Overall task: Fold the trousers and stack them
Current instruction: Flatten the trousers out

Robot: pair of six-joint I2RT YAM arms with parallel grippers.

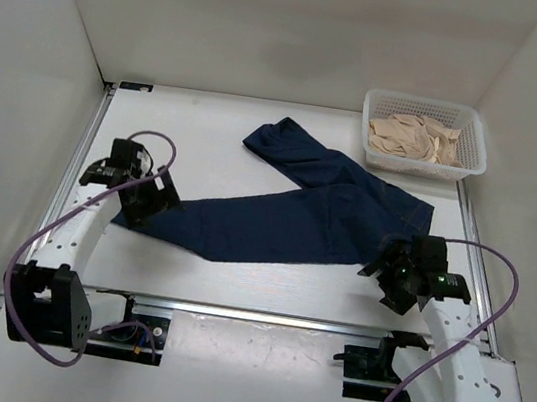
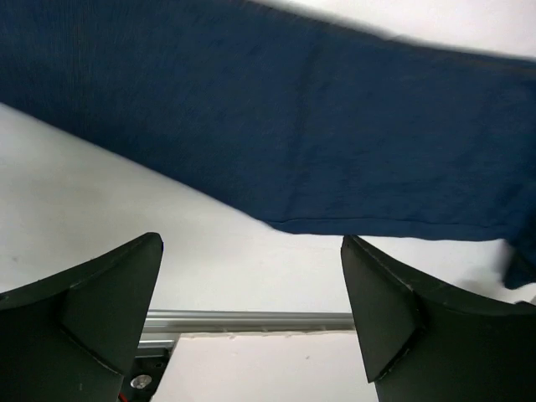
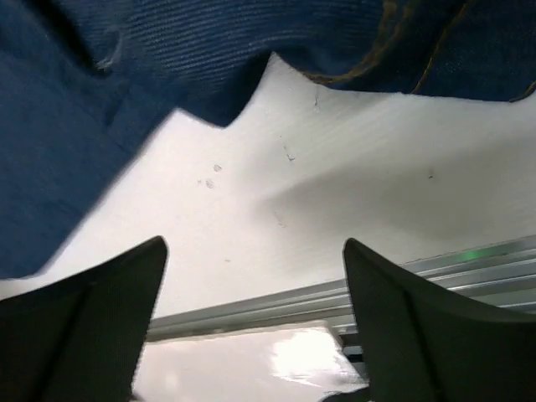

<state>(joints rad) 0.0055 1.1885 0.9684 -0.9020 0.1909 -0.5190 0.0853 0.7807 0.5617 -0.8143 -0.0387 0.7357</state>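
Item: trousers (image 1: 316, 218), dark denim, spread flat mid-surface (image 1: 210, 121); hem just ahead of left fingers (image 2: 100, 310), stitched end beside right fingers (image 3: 84, 318)
Handling, judged: soft, floppy, fairly heavy, drags rather than slides
You grip neither hem nor stitched edge
Both fingers spread wide, holding nothing
Basket (image 1: 472, 140) of beige cloth (image 1: 414, 140) near far right; keep your fold off it

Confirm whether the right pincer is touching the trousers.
Apart. The right wrist view shows the right pincer open and empty, with a strip of bare white table lying between it and the edge of the trousers.
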